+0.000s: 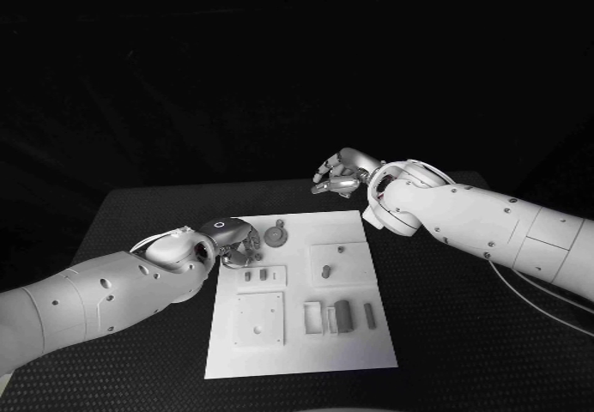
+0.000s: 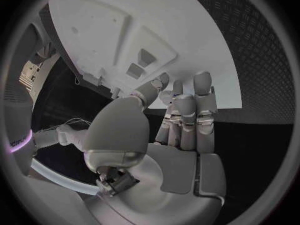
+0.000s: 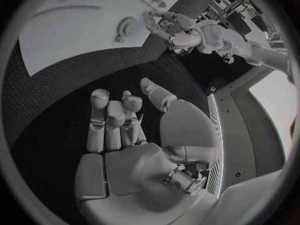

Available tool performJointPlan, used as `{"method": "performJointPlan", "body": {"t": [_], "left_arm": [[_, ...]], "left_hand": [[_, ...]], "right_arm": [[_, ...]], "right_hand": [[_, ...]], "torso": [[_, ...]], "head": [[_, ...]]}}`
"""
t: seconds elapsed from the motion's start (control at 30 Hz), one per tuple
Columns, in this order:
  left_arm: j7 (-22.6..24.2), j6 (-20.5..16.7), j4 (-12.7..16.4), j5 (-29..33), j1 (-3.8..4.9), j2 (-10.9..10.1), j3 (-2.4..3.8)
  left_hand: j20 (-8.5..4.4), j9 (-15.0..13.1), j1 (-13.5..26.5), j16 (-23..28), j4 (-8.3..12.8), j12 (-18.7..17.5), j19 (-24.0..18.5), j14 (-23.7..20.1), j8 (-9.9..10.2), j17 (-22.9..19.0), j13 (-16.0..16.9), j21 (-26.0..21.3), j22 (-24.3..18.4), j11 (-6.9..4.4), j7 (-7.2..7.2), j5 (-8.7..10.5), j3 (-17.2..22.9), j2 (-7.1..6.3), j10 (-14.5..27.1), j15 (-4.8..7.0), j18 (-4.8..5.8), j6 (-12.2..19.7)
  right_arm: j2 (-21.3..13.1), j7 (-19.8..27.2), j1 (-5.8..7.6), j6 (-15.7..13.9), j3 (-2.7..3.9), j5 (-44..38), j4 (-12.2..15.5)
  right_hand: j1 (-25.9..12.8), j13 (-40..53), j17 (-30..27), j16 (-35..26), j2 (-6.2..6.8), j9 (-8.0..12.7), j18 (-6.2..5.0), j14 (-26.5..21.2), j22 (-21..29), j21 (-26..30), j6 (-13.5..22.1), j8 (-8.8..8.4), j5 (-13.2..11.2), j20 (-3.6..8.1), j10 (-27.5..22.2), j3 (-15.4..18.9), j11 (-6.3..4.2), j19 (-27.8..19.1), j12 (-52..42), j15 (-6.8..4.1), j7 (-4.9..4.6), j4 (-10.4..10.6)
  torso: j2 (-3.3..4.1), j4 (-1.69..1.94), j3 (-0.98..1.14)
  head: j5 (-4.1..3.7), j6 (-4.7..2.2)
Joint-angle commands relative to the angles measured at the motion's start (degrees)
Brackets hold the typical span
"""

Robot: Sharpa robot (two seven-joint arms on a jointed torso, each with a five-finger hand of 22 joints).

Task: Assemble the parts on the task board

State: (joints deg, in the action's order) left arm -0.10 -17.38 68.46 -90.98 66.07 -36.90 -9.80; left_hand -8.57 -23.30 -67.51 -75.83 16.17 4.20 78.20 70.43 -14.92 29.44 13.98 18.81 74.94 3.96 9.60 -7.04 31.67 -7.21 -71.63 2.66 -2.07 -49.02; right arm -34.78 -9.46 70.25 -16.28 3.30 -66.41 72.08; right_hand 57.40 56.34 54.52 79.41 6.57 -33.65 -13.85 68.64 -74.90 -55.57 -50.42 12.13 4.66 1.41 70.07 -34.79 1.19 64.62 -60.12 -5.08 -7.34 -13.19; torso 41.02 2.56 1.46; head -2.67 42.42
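Head view looks down on a dark desk [image 1: 470,360] with a fine dotted, grippy texture. A flat white rectangular task board [image 1: 303,356] lies at its middle, smooth and matte, with raised square plates and shallow recesses moulded into it. Small grey parts [image 1: 336,316] sit on the board: short upright blocks and pegs near its centre, and a round disc with a tab [image 1: 276,233] toward its far edge.

The left robot hand [image 1: 233,243], polished silver metal on a glossy white arm, hovers at the board's far left corner, beside the round disc. In the left wrist view its fingers [image 2: 187,115] are curled and close together, thumb slightly apart, with nothing between them.

The right robot hand [image 1: 339,174] hangs above bare desk just beyond the board's far right corner, well apart from the parts. In the right wrist view its fingers [image 3: 112,120] are partly curled, loosely side by side, holding nothing.
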Motion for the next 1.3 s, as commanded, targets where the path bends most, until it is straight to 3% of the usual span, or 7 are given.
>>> {"method": "performJointPlan", "body": {"t": [0.03,0.37,1.3], "left_arm": [[-0.41,-0.51,0.2,0.21,0.0,-0.21,0.03],[0.3,-2.83,0.17,0.72,0.0,-0.45,0.04],[1.68,-4.66,0.47,2.6,0.0,-0.07,0.04]], "left_hand": [[0.27,-0.14,-0.54,0.03,0.11,-0.22,0.23,-0.21,-0.19,0.09,0.12,-0.39,0.96,-0.08,0.04,-0.27,0.12,0.11,0.35,-0.01,-4.57,-0.1],[0.28,-0.36,-0.8,-0.09,-0.31,-0.07,0.51,0.01,-0.65,0.11,0.33,-0.39,1.0,-0.11,0.13,-0.32,0.79,1.31,0.06,0.02,-4.6,-0.6],[0.2,-0.58,-0.56,-0.18,-0.5,0.07,0.81,0.3,-1.17,0.12,0.66,-0.35,1.05,-0.18,0.26,-0.73,1.07,1.45,-0.39,0.09,-4.65,-1.28]], "right_arm": [[0.02,0.37,-0.04,0.54,0.02,-0.07,0.05],[0.0,0.37,-0.07,0.56,0.02,-0.07,0.04],[-0.04,0.37,-0.12,0.59,0.02,-0.07,-0.02]], "right_hand": [[-0.51,0.06,0.06,-0.24,-0.03,-0.09,-1.15,0.39,-0.72,0.11,0.1,-0.32,-0.12,0.38,-0.32,-0.13,-0.04,-0.08,-0.33,0.12,-0.4,0.35],[-0.52,0.06,0.07,-0.24,-0.04,-0.09,-1.15,0.39,-0.72,0.11,0.11,-0.32,-0.12,0.38,-0.32,-0.12,-0.04,-0.08,-0.34,0.12,-0.4,0.36],[-0.55,0.05,0.07,-0.24,-0.07,-0.11,-1.15,0.39,-0.73,0.11,0.1,-0.32,-0.12,0.38,-0.32,-0.11,-0.04,-0.07,-0.35,0.12,-0.4,0.4]], "torso": [[0.01,0.02,0.07],[-0.01,0.05,0.0],[0.01,0.03,-0.03]], "head": [[0.02,-0.08],[0.02,-0.22],[-0.01,-0.13]]}}
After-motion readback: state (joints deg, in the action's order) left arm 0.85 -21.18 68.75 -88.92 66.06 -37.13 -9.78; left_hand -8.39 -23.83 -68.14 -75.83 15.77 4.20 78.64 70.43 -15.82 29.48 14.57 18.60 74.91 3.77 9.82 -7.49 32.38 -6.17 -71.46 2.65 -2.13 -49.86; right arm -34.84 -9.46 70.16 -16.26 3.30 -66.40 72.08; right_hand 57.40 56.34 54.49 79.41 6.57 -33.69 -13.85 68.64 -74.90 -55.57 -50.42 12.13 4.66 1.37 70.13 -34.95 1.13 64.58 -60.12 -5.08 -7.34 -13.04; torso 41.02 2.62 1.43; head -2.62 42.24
